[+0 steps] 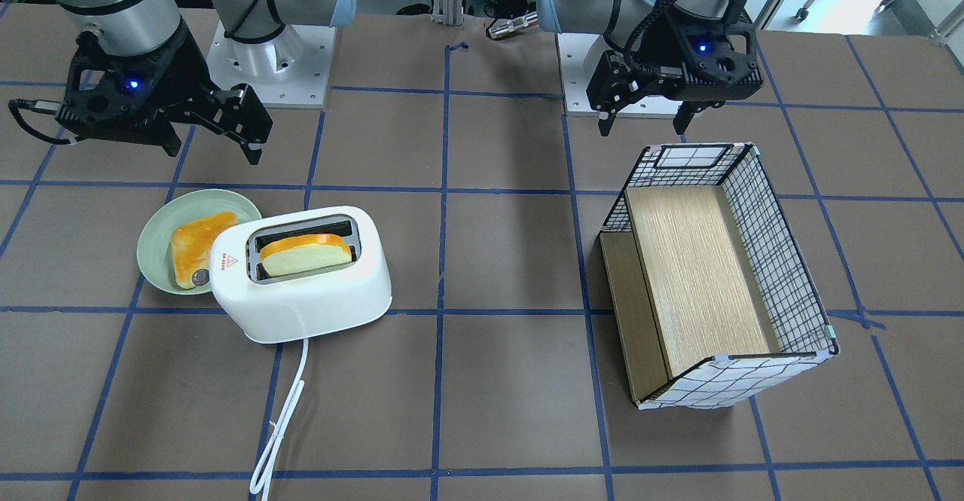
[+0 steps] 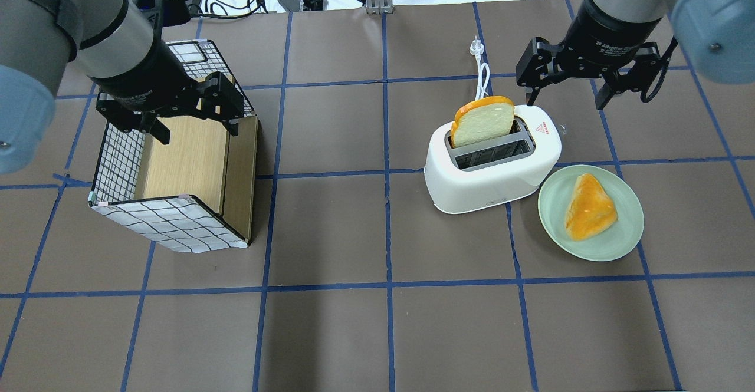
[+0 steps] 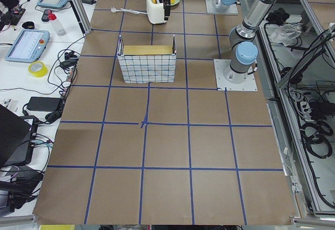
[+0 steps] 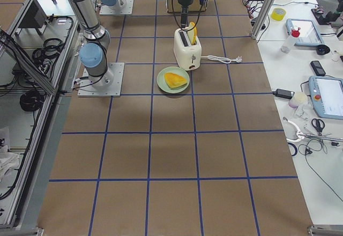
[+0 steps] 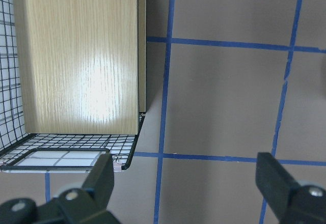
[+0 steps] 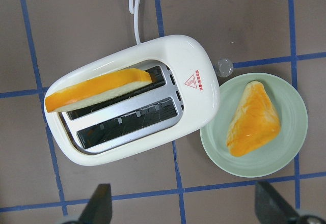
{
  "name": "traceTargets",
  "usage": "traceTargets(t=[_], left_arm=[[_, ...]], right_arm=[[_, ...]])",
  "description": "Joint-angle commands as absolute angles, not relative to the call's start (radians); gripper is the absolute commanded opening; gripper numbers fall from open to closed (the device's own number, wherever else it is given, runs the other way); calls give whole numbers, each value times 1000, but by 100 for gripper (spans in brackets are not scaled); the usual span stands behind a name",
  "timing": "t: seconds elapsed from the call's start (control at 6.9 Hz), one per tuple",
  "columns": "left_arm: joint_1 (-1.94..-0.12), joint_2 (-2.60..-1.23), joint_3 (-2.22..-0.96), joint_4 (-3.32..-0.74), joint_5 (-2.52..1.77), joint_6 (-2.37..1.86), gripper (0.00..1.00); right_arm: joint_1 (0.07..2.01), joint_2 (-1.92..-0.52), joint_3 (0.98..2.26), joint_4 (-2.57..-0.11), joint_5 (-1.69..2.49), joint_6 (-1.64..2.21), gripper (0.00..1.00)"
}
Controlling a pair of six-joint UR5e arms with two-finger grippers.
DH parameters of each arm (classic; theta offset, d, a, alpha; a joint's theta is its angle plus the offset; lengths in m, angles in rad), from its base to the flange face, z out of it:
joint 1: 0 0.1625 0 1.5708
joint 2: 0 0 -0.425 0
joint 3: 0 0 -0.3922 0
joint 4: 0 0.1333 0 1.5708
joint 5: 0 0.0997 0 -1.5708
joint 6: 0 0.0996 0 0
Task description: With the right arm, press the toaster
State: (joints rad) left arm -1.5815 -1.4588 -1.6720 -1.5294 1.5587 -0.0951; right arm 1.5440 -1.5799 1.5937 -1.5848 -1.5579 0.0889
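Observation:
The white two-slot toaster (image 2: 489, 171) stands on the table and holds a slice of bread (image 2: 483, 122) upright in one slot. It also shows in the front-facing view (image 1: 301, 290) and the right wrist view (image 6: 137, 132). Its silver knob (image 6: 224, 67) sits at the end beside the plate, and its white cord (image 1: 282, 410) trails away. My right gripper (image 2: 567, 88) is open and empty, hovering above the table just behind the toaster's knob end; it also shows in the front-facing view (image 1: 211, 139). My left gripper (image 2: 194, 124) is open and empty over the basket.
A green plate (image 2: 590, 250) with a piece of toast (image 2: 590, 206) touches the toaster's knob end. A grid-patterned basket (image 2: 171, 224) with a wooden floor lies tilted on the left side of the table. Blue tape lines cross the brown table.

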Motion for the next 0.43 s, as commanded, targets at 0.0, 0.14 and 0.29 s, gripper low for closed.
traceTargets(t=[0.0, 0.14, 0.29], left_arm=[[-1582, -1459, -1671, -1529, 1559, -95, 100], [-1582, -1459, -1671, -1529, 1560, -95, 100], [-1582, -1459, -1672, -1529, 1560, -95, 100]], right_arm=[[1543, -1583, 1597, -1585, -1559, 87, 100], [1546, -1580, 1597, -1586, -1559, 89, 100], [1548, -1577, 1600, -1586, -1560, 87, 100]])
